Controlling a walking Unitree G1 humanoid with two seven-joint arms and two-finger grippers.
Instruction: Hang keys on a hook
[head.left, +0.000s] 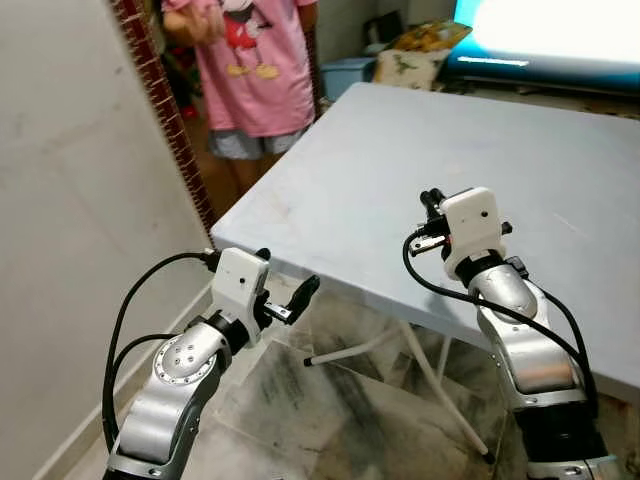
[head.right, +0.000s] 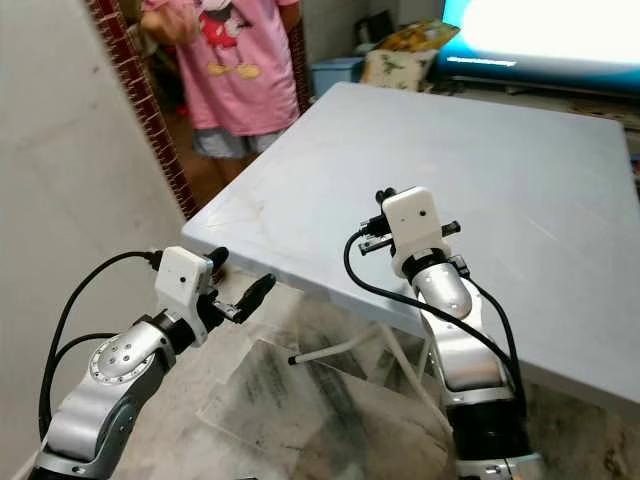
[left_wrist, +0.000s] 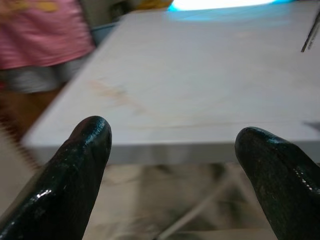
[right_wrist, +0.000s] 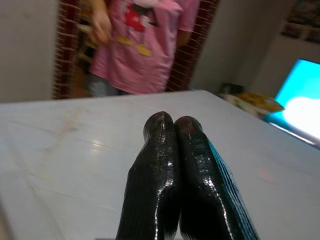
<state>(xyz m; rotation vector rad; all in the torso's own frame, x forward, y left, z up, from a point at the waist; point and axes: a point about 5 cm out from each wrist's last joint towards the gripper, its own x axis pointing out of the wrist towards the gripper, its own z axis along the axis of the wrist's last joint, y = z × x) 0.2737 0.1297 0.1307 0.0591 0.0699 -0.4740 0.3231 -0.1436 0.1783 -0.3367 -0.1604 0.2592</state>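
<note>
- The pale grey table (head.left: 400, 160) sat at an angle, so its near-left corner pointed at the robot, and that corner's edge ran just past the left gripper.
- On the left there was a plain white wall (head.left: 70, 200), ending in a strip of red brick (head.left: 165, 110). The gap between wall and table corner looked pretty tight.
- A person in a pink shirt (head.left: 255, 65) stood in that gap past the table's far-left edge, so that way was blocked.
- Below the tabletop you could see white folding legs (head.left: 430, 375) over a marbled floor (head.left: 330, 420), with open space there.
- The left gripper (head.left: 285, 298) hung just above and in front of the table corner, off the edge. Its fingers (left_wrist: 75, 165) were spread wide apart with nothing between them.
- The right gripper (right_wrist: 172, 150) was up over the tabletop near the front edge, fingers pressed together, holding nothing I could see.
- I couldn't spot any keys or a hook anywhere.
</note>
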